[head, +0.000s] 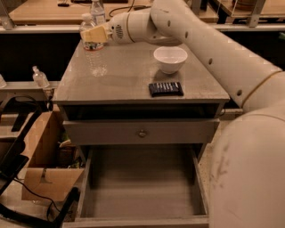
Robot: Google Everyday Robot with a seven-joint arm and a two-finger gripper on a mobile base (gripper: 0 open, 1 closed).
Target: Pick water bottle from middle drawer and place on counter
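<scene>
The water bottle (pixel 94 55) is a clear ribbed bottle with a white cap. It stands upright at the left part of the counter (pixel 129 75), its base at or just above the grey top. My gripper (pixel 95 34) reaches in from the right and is shut on the bottle's upper part, its tan fingers (pixel 99 32) over the label. The middle drawer (pixel 142 189) is pulled open below, and its grey floor is bare.
A white bowl (pixel 170 58) and a flat black object (pixel 165 88) sit on the counter's right half. A shut drawer front with a round knob (pixel 142 132) is above the open drawer. Another bottle (pixel 98 10) stands at the back left of the counter. A cardboard box (pixel 42 164) is on the floor at left.
</scene>
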